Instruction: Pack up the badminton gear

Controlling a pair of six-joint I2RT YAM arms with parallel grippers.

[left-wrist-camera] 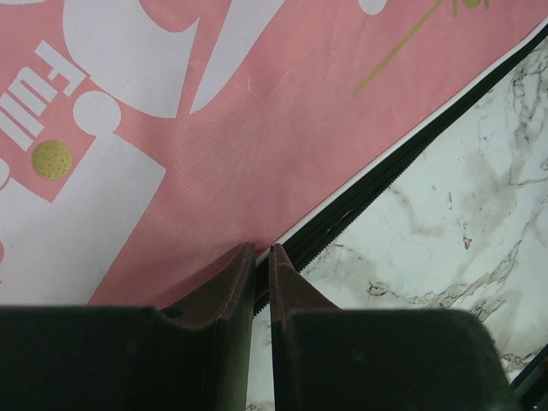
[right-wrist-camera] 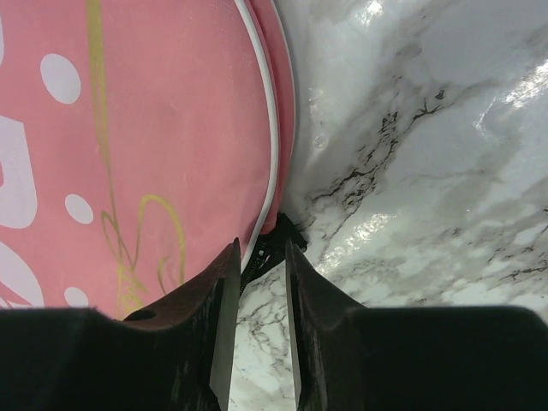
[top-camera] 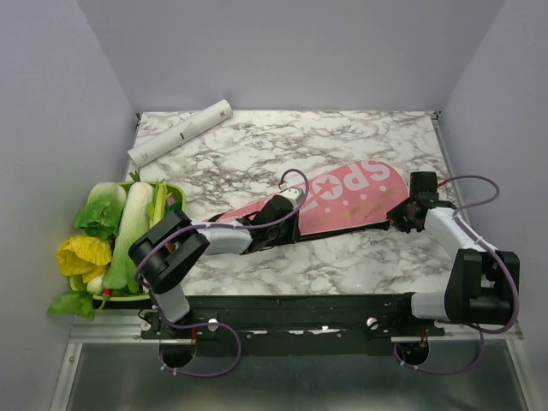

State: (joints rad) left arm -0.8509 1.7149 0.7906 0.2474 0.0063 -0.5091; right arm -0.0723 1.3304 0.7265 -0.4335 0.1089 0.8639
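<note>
A long pink cover (top-camera: pixel 351 193) lettered "SPORT" lies slantwise across the marble table, wide end to the right. My left gripper (top-camera: pixel 287 205) sits over its narrower part. In the left wrist view its tips (left-wrist-camera: pixel 261 248) stand almost together, pinching the cover (left-wrist-camera: pixel 257 128) at its black zip edge (left-wrist-camera: pixel 377 184). My right gripper (top-camera: pixel 404 214) is at the cover's rounded right end. In the right wrist view it (right-wrist-camera: pixel 261 244) stands open, and the black zip end (right-wrist-camera: pixel 278 235) of the cover (right-wrist-camera: pixel 154 128) lies just at its tips. A white tube (top-camera: pixel 181 132) lies at the back left.
A green tray (top-camera: pixel 174 188) of leafy vegetables (top-camera: pixel 120 231) stands at the table's left edge, beside the left arm. Grey walls close in the table on three sides.
</note>
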